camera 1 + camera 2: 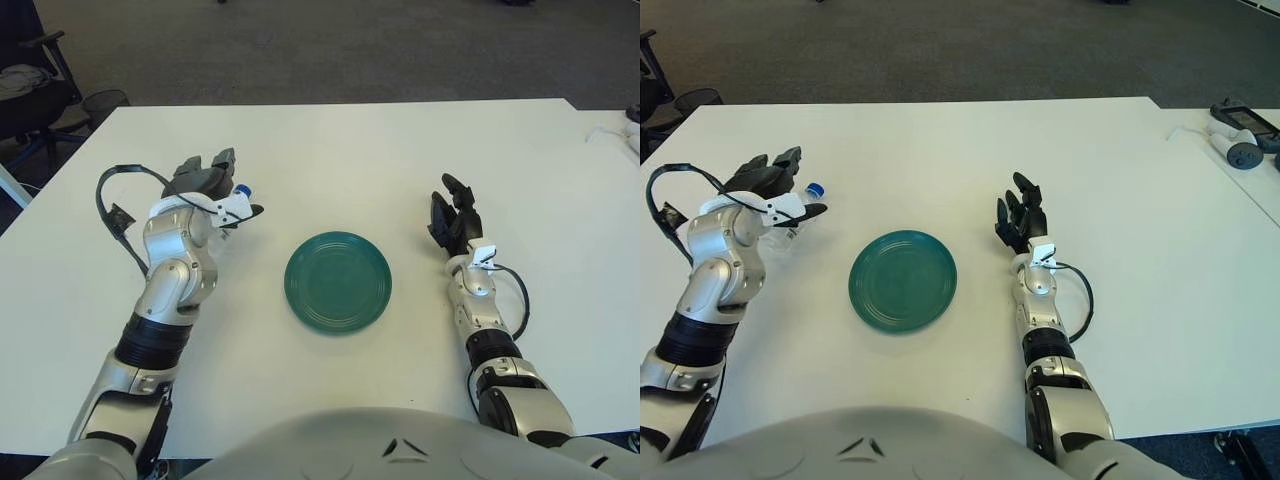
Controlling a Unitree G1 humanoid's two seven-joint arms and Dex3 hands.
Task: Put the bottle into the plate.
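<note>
Bottle (800, 203) by open left hand (205, 183), blue cap toward plate (338, 281).

Open white table (330, 150) between my left hand (205, 180) and the green plate (338, 281); I see nothing standing on that stretch. The plate's top is bare. My right hand (452, 215) shows right of the plate, well apart from it, fingers spread. Far half of the table is free. Small devices (1235, 135) sit at the far right edge, well away.
</note>
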